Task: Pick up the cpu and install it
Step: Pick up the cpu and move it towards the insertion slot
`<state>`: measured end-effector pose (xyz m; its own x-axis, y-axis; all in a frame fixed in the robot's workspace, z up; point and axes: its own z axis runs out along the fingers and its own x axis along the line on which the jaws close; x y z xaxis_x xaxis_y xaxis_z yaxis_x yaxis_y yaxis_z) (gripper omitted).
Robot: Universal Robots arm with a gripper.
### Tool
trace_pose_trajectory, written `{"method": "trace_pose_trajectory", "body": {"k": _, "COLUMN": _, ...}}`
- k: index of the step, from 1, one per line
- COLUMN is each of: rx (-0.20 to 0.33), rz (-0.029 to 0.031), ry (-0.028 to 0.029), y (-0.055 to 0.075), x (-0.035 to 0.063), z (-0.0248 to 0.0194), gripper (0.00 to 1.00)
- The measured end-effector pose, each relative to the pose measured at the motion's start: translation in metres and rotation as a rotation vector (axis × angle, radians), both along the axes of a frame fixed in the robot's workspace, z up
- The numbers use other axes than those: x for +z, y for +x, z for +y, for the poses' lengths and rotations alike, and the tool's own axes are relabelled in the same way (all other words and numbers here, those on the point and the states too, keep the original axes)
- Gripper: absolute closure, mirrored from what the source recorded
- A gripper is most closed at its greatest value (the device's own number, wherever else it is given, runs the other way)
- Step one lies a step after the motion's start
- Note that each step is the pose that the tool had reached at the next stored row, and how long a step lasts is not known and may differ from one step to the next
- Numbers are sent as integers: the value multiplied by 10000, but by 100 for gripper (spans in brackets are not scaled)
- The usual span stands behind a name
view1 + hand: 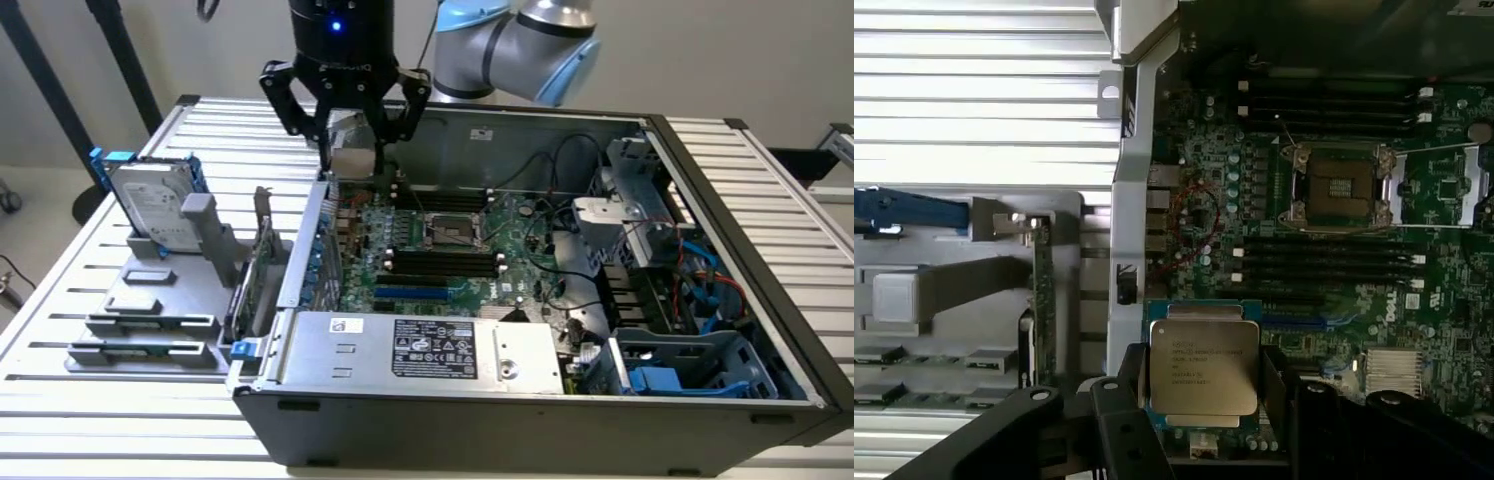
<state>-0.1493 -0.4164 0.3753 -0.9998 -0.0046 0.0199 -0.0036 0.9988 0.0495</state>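
Note:
The cpu [1204, 368], a small square chip with a silver metal top and printed text, sits between the black fingers [1130, 388] of my gripper [1202, 395], which is shut on its two opposite edges. In the exterior view the gripper [350, 138] hangs over the far left corner of the open computer case [534, 415], with the cpu [351, 158] seen as a pale square between its fingers. The bare cpu socket [451, 232] lies on the green motherboard [441, 285], nearer the case's middle. The wrist view shows that socket [1341, 188] open, with its metal frame around it, well apart from the held chip.
A silver hard drive with blue rails [151, 205] stands upright in grey holder blocks [144, 325] on the slatted table, at the exterior view's left. Inside the case are the power supply [427, 350], black memory slots [434, 262], cables and a drive cage [687, 365].

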Motion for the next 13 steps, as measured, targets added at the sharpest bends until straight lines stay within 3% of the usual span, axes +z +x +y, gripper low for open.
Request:
{"method": "trace_pose_trajectory", "body": {"k": 4, "rx": 1, "rz": 5, "ry": -1, "y": 146, "x": -52, "z": 104, "gripper": 45}}
{"method": "trace_pose_trajectory", "body": {"k": 13, "rx": 0, "rz": 10, "ry": -1, "y": 469, "x": -216, "z": 385, "gripper": 45}}
